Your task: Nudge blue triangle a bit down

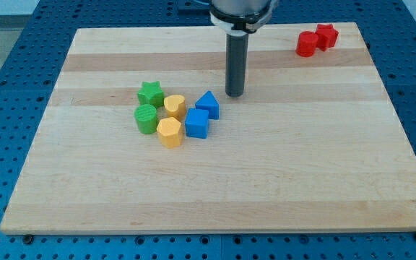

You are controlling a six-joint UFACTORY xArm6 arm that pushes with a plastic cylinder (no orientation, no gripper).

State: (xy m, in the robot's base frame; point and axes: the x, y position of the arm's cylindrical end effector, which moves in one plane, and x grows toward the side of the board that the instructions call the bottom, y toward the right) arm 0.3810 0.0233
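Note:
The blue triangle (208, 104) sits on the wooden board (302, 159) left of centre, at the right end of a cluster of blocks. A blue cube (197, 124) lies just below it and to its left, touching or nearly touching. My tip (235, 94) is the lower end of the dark rod. It stands a little to the right of and slightly above the blue triangle, with a small gap between them.
In the cluster: a green star (150, 93), a green cylinder (146, 118), a small yellow block (175, 106) and a yellow hexagon (169, 132). Two red blocks (316, 40) sit at the board's top right corner. A blue perforated table surrounds the board.

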